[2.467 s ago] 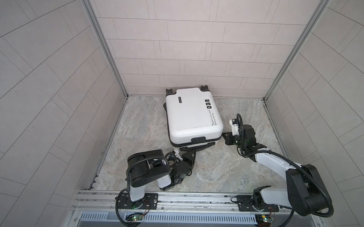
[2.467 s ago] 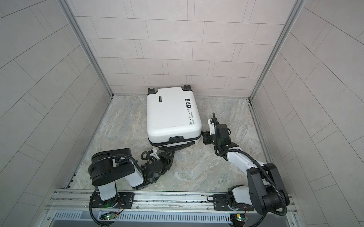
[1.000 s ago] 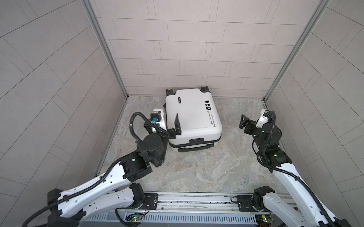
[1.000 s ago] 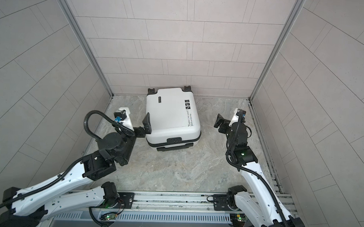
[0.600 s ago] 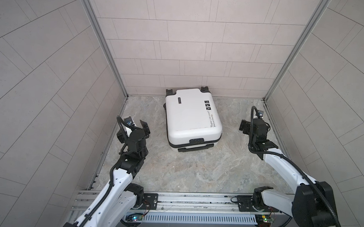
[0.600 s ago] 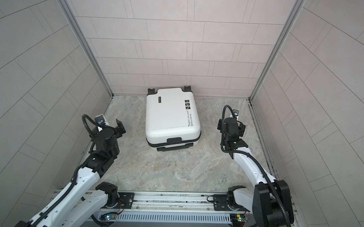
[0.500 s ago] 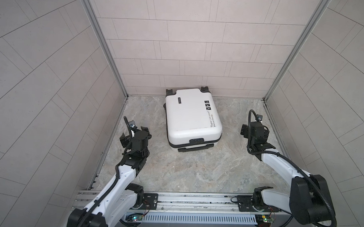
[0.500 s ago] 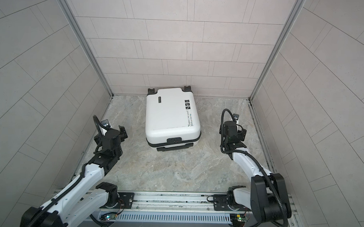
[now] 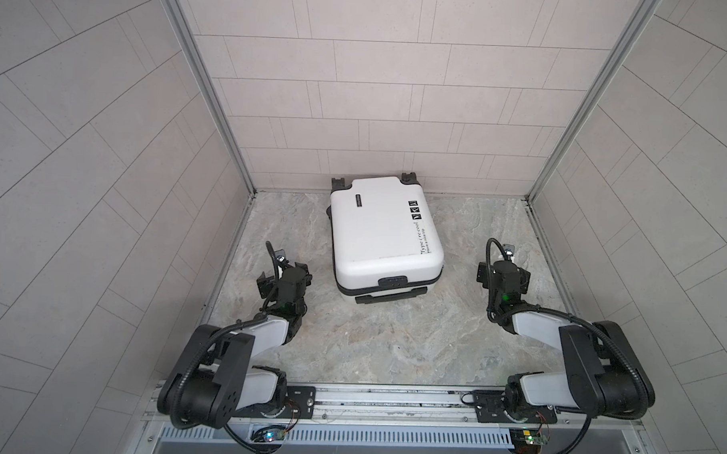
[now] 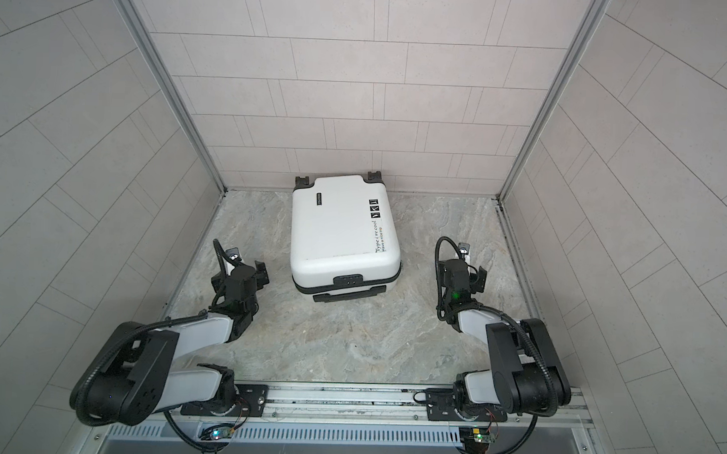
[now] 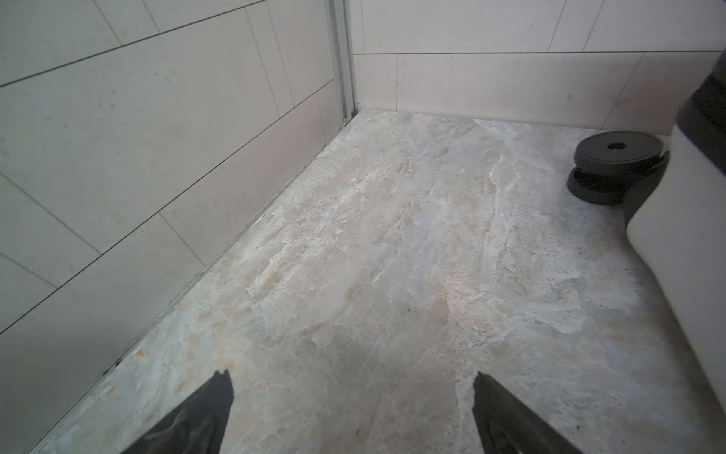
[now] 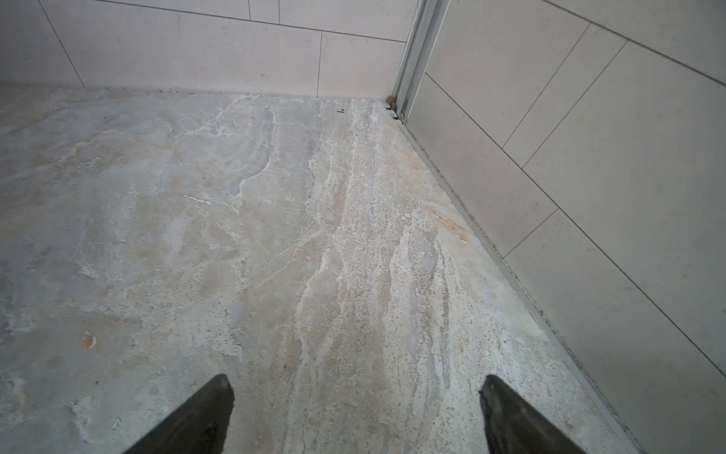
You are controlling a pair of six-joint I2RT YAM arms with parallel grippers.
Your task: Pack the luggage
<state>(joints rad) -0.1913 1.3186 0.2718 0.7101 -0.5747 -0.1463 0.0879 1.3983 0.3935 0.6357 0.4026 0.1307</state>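
1. The luggage (image 9: 384, 233) lies flat and shut on the bench (image 9: 374, 340), mid-bench toward the back wall, wheels at the wall end, handle end facing the arms; in both top views the luggage (image 10: 343, 231) reads the same
2. We see both shell halves together and the black zipper band running round the near end with no gap; we cannot tell from here whether the zip is pulled fully round
3. Nothing loose lies on the bench around it, so we judge nothing is left to put in; the contents are hidden
4. Left claw (image 9: 284, 274) is released, jaws wide apart, nothing between them, over bare bench well apart from the case; in its wrist view the left claw (image 11: 351, 379) frames only stone, with the luggage (image 11: 687, 255) and one black wheel (image 11: 613, 157) off at the edge
5. Right claw (image 9: 503, 275) is released too and empty, on the other side of the case and apart from it; in its wrist view the right claw (image 12: 355, 379) frames bare bench and a wall corner
6. Our call: packing and closing look done, both arms are folded clear of the case, at most a zip check is left
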